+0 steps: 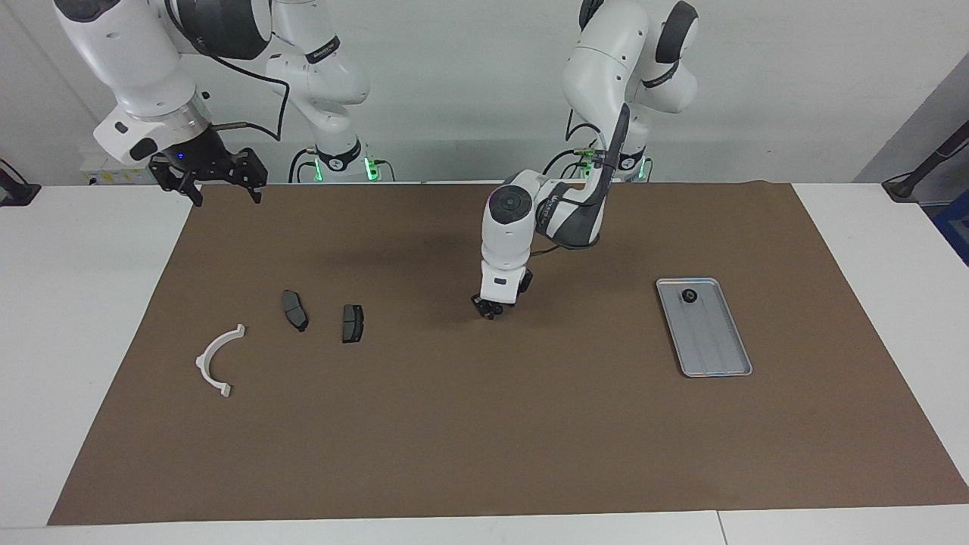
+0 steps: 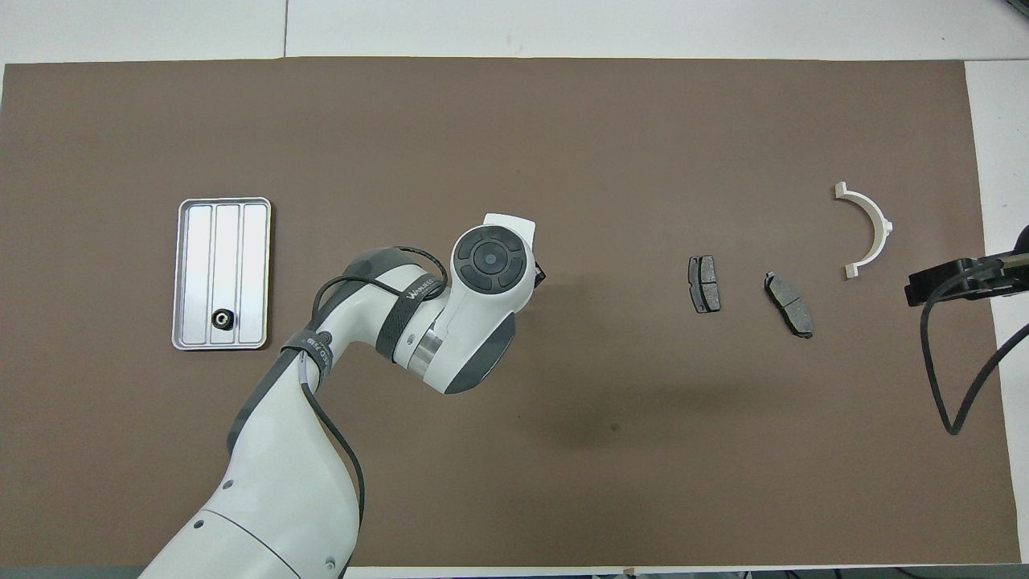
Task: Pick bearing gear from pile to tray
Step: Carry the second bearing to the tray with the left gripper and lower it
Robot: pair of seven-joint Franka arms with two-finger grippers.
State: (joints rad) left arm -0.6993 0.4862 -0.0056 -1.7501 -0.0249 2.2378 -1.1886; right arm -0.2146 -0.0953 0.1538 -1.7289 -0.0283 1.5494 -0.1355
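Observation:
The silver tray [image 1: 708,372] lies toward the left arm's end of the mat and holds one small black round gear [image 1: 690,296]; both also show in the overhead view, the tray [image 2: 181,273] and the gear [image 2: 222,319]. The pile lies toward the right arm's end: a white half-ring bracket [image 1: 203,356] and two dark grey plates [image 1: 295,310] [image 1: 352,323]. My left gripper [image 1: 488,309] points down, low over the middle of the mat, apart from pile and tray. My right gripper [image 1: 225,193] is open and empty, raised over the mat's right edge.
A brown mat [image 1: 484,439] covers most of the white table. In the overhead view the left arm's wrist [image 2: 490,261] hides its gripper. The right arm's cable [image 2: 936,362] hangs over the mat's edge near the bracket [image 2: 876,221].

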